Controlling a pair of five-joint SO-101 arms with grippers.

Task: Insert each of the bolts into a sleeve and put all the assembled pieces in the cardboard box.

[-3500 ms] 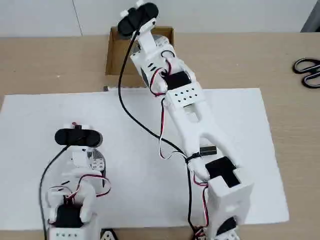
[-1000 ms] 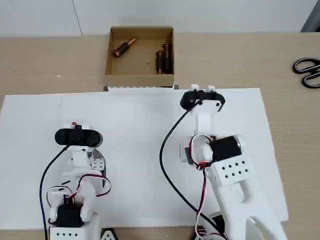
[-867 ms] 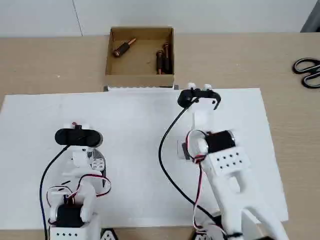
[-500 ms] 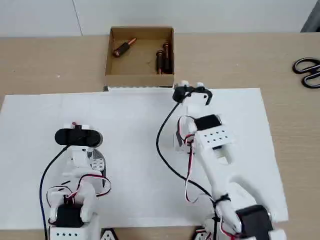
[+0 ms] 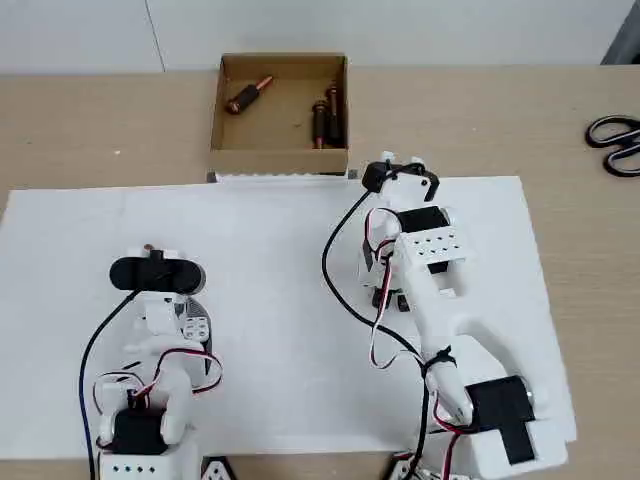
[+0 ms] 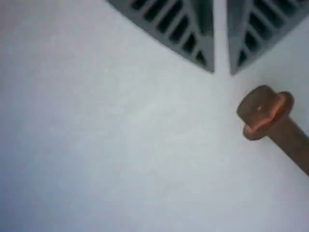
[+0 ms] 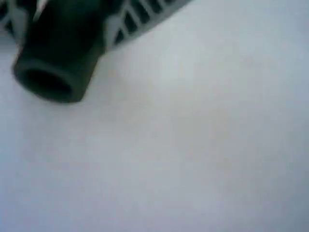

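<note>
Wood-grain worktop (image 5: 100, 110) meets a pale wall (image 5: 400, 30); a white paper sheet (image 5: 270, 240) covers its near part, and scissors (image 5: 615, 140) lie at the right edge. Toward the far edge sits the cardboard box (image 5: 280, 160) (assembled pieces (image 5: 322, 118) inside). Over the sheet's near-left, the left hand (image 6: 221, 63) is narrowed to a slit and empty, a bolt (image 6: 263, 113) just beside it. The right hand (image 7: 63, 24) grips a dark sleeve (image 7: 55, 63).

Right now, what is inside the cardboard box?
The cardboard box holds a left piece, bolt in sleeve, lying aslant, and what look like two right pieces close together. No arm covers it; its near wall may hide a strip of floor.
</note>
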